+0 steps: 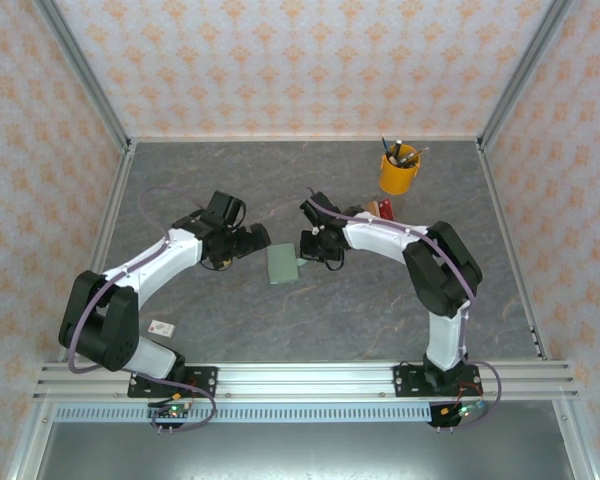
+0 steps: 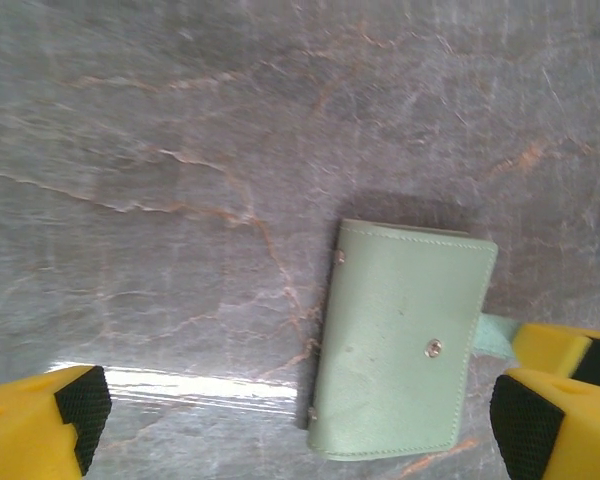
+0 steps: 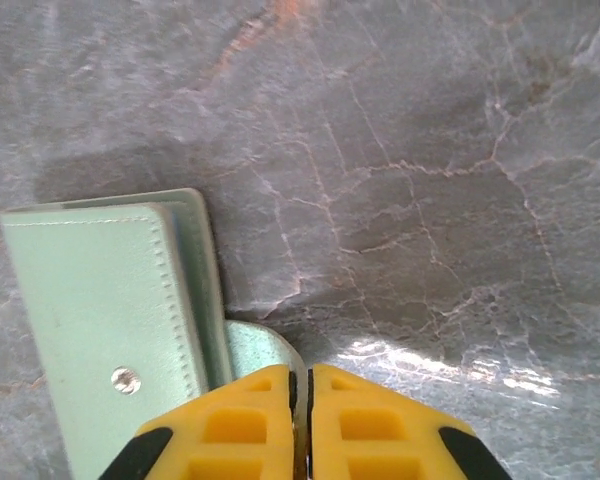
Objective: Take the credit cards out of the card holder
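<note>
The green wallet (image 1: 281, 264) lies shut near the middle of the table (image 1: 380, 310). The right gripper (image 3: 300, 400) has its jaws pressed together on the little strap (image 3: 265, 345). The left gripper (image 2: 302, 412) hangs above, jaws spread wide. A tug could drag the whole wallet along, since nothing pins it down. I can read no words on it.
</note>
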{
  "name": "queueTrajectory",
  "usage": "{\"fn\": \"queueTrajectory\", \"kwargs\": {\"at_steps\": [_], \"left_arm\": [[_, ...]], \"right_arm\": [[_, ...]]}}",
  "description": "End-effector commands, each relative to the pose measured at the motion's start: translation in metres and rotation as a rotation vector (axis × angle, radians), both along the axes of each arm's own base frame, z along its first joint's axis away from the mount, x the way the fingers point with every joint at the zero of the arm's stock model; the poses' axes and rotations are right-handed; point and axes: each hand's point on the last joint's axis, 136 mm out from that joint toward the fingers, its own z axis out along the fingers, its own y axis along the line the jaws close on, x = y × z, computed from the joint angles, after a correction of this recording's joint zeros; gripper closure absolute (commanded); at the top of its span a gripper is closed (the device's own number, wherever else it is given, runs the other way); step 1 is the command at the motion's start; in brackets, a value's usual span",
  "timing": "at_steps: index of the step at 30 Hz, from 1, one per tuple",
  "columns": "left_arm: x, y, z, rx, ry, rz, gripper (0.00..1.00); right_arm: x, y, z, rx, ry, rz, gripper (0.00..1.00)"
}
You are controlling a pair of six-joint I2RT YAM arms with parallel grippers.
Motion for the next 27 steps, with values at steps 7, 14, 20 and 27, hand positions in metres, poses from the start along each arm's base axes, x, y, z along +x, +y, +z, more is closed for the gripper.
{"fn": "queueTrajectory", "kwargs": {"at_steps": [7, 14, 20, 27], "left_arm": [[-0.015, 0.041, -0.003, 0.075, -0.003, 0.153, 0.0], [-0.014, 0.045, 0.003, 0.078, -0.042, 0.166, 0.0], [-0.013, 0.04, 0.006, 0.049, -0.073, 0.145, 0.0], [-0.004, 0.008, 0.009, -0.102, -0.108, 0.05, 0.0]], "right_arm": [[0.0, 0.033, 0.091, 0.185, -0.158, 0.171, 0.92], [-0.003, 0.061, 0.086, 0.237, -0.125, 0.189, 0.93], [0.014, 0.027, 0.069, 0.061, -0.158, 0.096, 0.95], [0.023, -0.029, 0.043, -0.099, -0.16, -0.005, 0.95]]}}
